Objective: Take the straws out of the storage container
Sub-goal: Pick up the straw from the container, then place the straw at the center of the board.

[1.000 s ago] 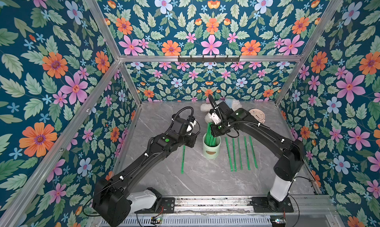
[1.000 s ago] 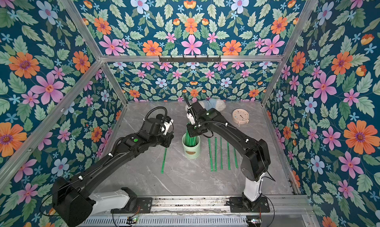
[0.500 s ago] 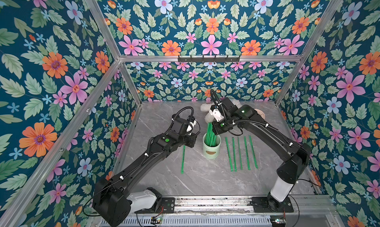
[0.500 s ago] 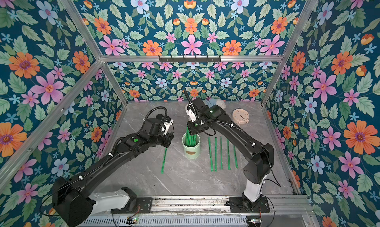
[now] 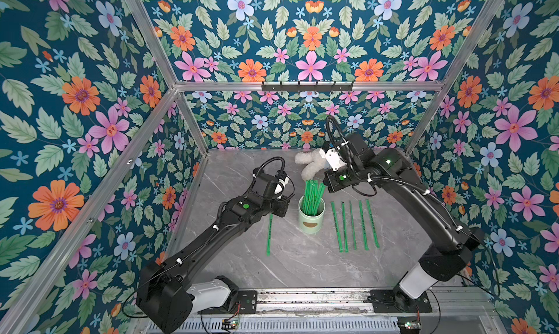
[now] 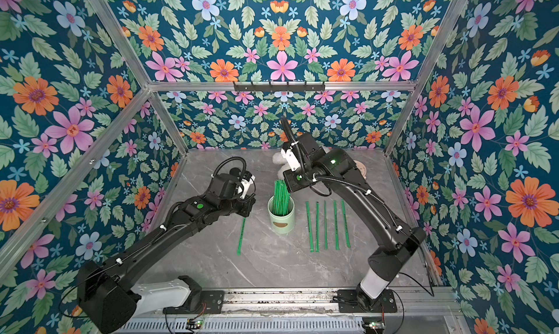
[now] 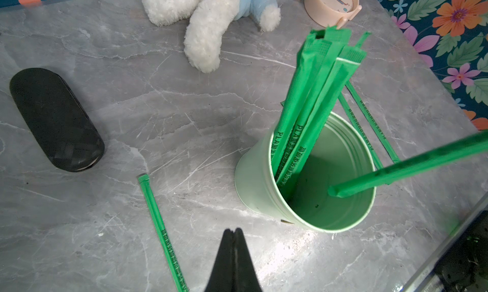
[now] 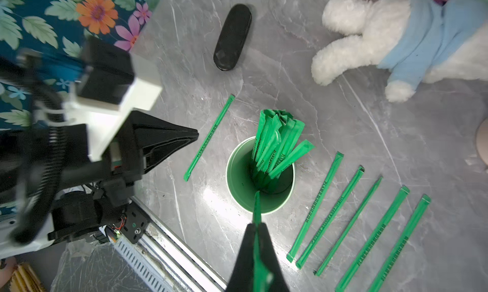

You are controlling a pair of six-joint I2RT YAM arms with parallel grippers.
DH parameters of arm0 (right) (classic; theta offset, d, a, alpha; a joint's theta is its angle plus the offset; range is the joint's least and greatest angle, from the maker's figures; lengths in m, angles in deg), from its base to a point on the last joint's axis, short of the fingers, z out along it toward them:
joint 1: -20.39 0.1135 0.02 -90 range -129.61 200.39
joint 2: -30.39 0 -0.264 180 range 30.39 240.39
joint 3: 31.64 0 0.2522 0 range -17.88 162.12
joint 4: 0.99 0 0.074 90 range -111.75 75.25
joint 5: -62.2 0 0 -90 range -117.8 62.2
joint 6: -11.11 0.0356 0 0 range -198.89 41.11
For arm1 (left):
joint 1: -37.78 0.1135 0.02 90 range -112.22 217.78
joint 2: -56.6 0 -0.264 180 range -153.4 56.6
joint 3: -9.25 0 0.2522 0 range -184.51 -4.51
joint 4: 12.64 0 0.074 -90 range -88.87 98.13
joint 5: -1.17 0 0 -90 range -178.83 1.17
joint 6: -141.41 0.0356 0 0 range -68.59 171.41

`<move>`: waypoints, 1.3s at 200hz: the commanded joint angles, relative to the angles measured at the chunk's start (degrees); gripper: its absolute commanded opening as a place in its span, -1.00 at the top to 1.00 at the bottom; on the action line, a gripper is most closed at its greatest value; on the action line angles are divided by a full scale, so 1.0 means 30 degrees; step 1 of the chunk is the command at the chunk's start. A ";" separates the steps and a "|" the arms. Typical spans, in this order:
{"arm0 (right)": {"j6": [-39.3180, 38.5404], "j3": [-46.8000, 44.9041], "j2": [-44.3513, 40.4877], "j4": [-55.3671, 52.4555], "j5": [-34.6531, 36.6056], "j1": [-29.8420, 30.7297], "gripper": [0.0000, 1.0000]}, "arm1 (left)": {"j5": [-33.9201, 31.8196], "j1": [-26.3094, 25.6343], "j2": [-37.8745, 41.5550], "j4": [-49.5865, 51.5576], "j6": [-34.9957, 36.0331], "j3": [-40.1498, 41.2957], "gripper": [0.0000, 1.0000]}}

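The right claw (image 8: 256, 227) pinched one straw (image 8: 256, 206), its tip over the storage container (image 8: 237, 177) mid-surface; the left claw (image 7: 233, 232) was closed, empty. Swung sideways, the tip could snag the rim and topple it.

Green straws (image 5: 311, 195) lean in mint storage container (image 5: 315, 220), w/ 6 flat beside.

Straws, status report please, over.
Right jaws shut on one straw over container. Left jaws shut, empty. Six straws on table, bunch inside. Nothing blocking.
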 commanded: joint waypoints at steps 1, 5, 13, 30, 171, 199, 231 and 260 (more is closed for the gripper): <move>-0.0595 0.0740 -0.0740 -0.1092 0.0467 0.0031 0.96 | -0.0122 0.0015 -0.0004 -0.0095 0.0213 -0.0116 1.00; -0.0621 0.0880 -0.0872 -0.1183 0.0541 0.0037 0.97 | -0.0135 0.0012 0.0009 -0.0091 0.0213 -0.0116 1.00; -0.0698 0.1172 -0.1125 -0.1405 0.0678 0.0031 0.98 | -0.0122 0.0026 0.0018 -0.0094 0.0213 -0.0116 1.00; -0.0859 0.1890 -0.1534 -0.2031 0.1212 0.0008 1.00 | -0.0107 0.0016 -0.0012 -0.0095 0.0226 -0.0116 1.00; -0.1378 -0.1871 -0.1243 -0.6885 0.3967 -0.9859 1.00 | -0.0137 0.0019 -0.0274 -0.0065 0.0169 -0.0131 1.00; -0.0989 -0.2435 0.0332 -0.7427 0.5349 -1.0300 1.00 | -0.0136 0.0025 -0.0370 -0.0036 0.0129 -0.0130 1.00; -0.0980 -0.2662 0.2820 -0.7812 0.5460 -1.0563 1.00 | -0.0195 0.0001 -0.0361 -0.0007 0.0125 -0.0158 1.00; -0.1022 -0.2327 0.4949 -0.8050 0.5340 -1.0890 1.00 | -0.0193 0.0004 -0.0394 0.0008 0.0096 -0.0145 1.00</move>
